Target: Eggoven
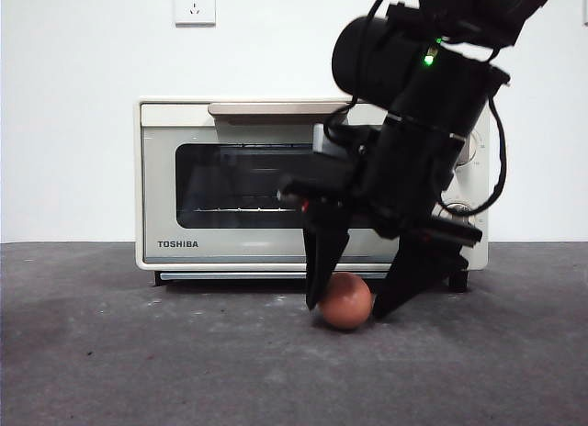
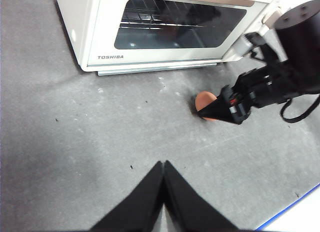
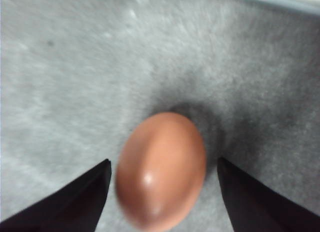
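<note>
the table (image 1: 110,371) is a grey, speckled surface. at its back stands the oven (image 1: 230,192), cream and boxy, door shut, with a dark glass window and toshiba printed low on the front; its 2 knobs are mostly hidden behind the arm in the front view.

the right gripper (image 1: 354,302) reaches down in front of the oven, its 2 jaws apart and set on either side of the egg (image 1: 345,300). in the front view the tips look to be touching or nearly touching the egg's sides, but the right wrist view is blurred and shows a thin gap on each side, so contact is unclear.

the left gripper (image 2: 163,168) hangs over bare table well apart from the egg, jaws pressed together.

the egg, reddish-brown and smooth, lies on the table just in front of the oven.
</note>
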Controlling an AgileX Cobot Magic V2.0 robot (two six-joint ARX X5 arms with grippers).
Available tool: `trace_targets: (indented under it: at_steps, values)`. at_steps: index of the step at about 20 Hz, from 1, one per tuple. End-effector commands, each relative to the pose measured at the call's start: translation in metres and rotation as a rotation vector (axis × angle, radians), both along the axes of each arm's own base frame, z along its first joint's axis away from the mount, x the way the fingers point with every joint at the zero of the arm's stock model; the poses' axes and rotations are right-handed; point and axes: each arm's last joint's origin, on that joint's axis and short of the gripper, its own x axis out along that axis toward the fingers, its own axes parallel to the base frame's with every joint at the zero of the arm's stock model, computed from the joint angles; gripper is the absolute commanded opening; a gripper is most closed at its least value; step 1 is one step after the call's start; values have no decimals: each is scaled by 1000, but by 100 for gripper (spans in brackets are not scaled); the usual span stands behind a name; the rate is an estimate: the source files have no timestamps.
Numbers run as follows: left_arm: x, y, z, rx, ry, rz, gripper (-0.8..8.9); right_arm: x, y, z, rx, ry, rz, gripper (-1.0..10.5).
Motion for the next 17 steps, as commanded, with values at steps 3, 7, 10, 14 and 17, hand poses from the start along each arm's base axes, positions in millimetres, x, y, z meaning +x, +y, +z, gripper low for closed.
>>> trace_targets:
  at_steps: [3, 7, 10, 14, 17]
  values:
    - [0, 0, 5, 9, -27, -12, 7, 4, 8, 0, 7, -29, -13, 296]
    - [0, 0, 5, 9, -27, -12, 7, 3, 7, 0, 5, -25, -12, 166]
    - [0, 0, 5, 8, -28, -12, 7, 3, 7, 0, 3, -27, -7, 47]
    - [6, -1, 6, -1, -30, -7, 7, 2, 8, 2, 29, -16, 20, 3]
    - [19, -5, 11, -32, -56, -14, 7, -5, 7, 16, 36, -38, 59, 3]
